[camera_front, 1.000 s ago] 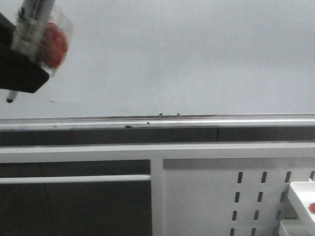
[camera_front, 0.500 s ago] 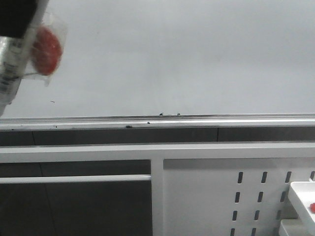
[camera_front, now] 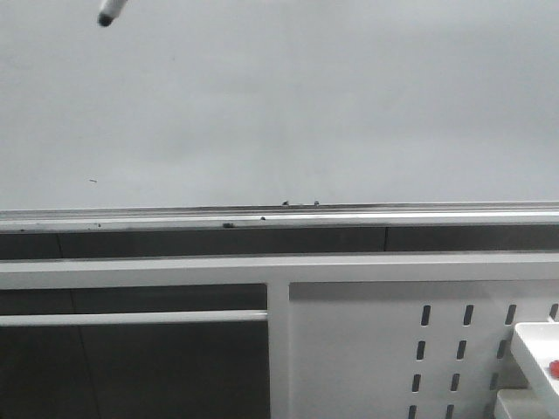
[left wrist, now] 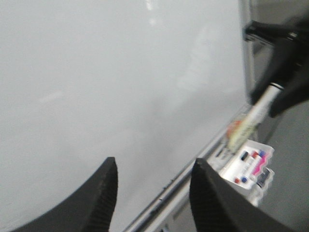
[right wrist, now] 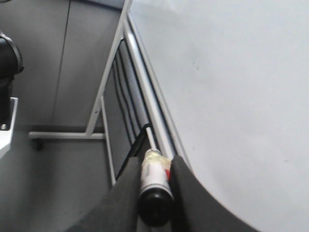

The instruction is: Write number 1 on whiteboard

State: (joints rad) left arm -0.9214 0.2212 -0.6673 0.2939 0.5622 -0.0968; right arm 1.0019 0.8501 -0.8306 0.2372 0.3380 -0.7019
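Nearest in the right wrist view, the right pincer (right wrist: 153, 193) is clamped on a marker (right wrist: 155, 186), a light, stiff, smooth barrel best held mid-body so it cannot swivel under writing pressure. The left pincer (left wrist: 152, 186) stands open, holding nothing. Beyond, the whiteboard (camera_front: 332, 105) fills the front view's upper half, hard and slick; no number 1 shows yet. The marker's tip sits upper left.

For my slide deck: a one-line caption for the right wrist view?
Right gripper clamps a marker beside the blank whiteboard and its metal rail.
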